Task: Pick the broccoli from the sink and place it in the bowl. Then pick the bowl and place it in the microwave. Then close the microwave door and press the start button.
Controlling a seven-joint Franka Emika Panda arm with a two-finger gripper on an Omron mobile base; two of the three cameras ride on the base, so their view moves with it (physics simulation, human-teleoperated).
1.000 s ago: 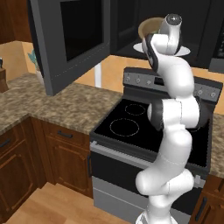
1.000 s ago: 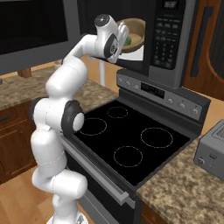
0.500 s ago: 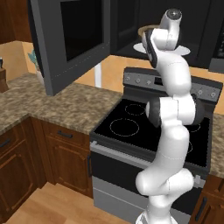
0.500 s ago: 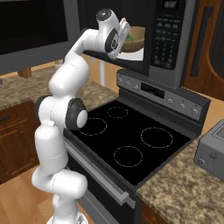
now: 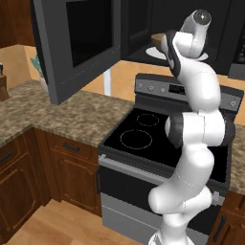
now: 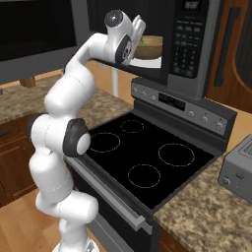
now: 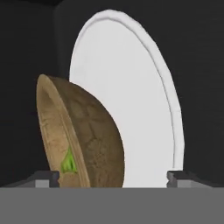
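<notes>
Gripper (image 7: pixel 113 176) jaws spread wide, nothing clamped; the two fingertips (image 7: pixel 47 176) sit well apart at the bottom of the hand view, with the bowl (image 7: pixel 81 140) between them but not pinched. From the right base view the gripper (image 6: pixel 138 30) sits at the mouth of the microwave (image 6: pixel 192 44), just short of the bowl (image 6: pixel 147 47).

Right ahead of the tool: wooden bowl, resting on the white turntable plate (image 7: pixel 131 96). The hand view is rolled, so the bowl looks tipped on edge; the right base view shows it upright on the plate. Judging by this, the bowl is released and set down, jaws apart so the hand can back out without dragging it.

Inside the bowl, near its rim: a sliver of green, the broccoli (image 7: pixel 68 162), mostly hidden by the bowl wall. So the broccoli step reads as done and the bowl-in-microwave step as done or nearly so.

Beyond the bowl: dark microwave interior, back wall.

Off to the tool's side and behind: microwave door (image 5: pixel 76 43), swung wide open over the counter (image 5: pixel 62 117). Needs closing next, then the start button on the keypad panel (image 6: pixel 187 42) beside the cavity.

Below the tool: black stove (image 6: pixel 142 157) with ring burners. Risk, as a guess: clipping the bowl rim while retreating.
</notes>
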